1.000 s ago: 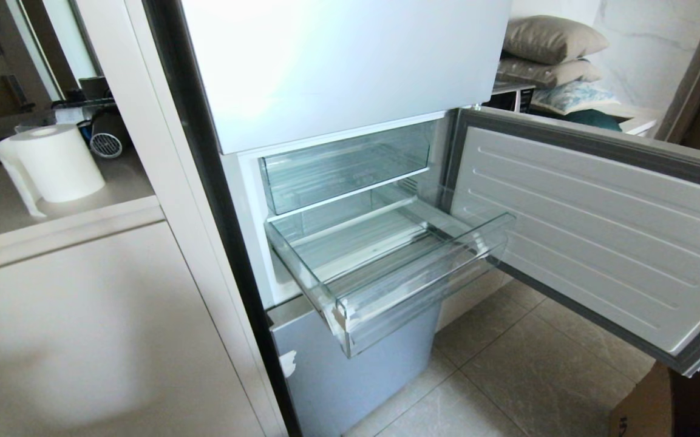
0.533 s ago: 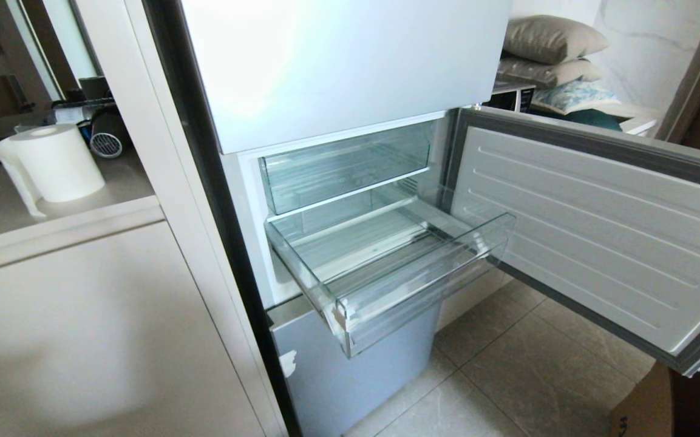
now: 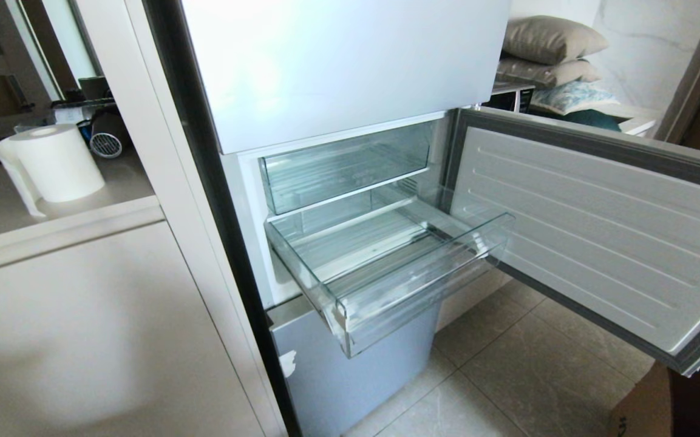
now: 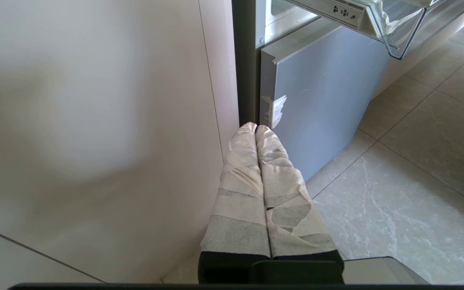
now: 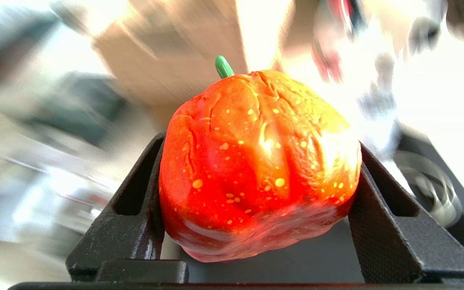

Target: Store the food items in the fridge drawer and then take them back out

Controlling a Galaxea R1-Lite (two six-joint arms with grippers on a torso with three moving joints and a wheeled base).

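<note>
Our right gripper [image 5: 256, 189] clamps a red fruit [image 5: 258, 161], the room behind it streaked with motion. The fridge drawer [image 3: 386, 267] stays pulled out and empty, awaiting it. Our left gripper [image 4: 256, 129], fingers together, hangs by the fridge [image 4: 320, 92].

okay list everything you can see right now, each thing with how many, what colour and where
fridge: one, pale blue-silver, centre, middle door swung open to the right
fridge drawer: one, clear, pulled out, nothing in it
upper bin: one, clear, pushed in above the drawer
red fruit: one, red-orange with green stem, in the right end effector
paper roll: one, white, counter at left
pillows: three stacked, beige and patterned, behind the door
left end effector: one, tape-wrapped, shut, low beside the cabinet
right end effector: one, black, clamped on the fruit
</note>
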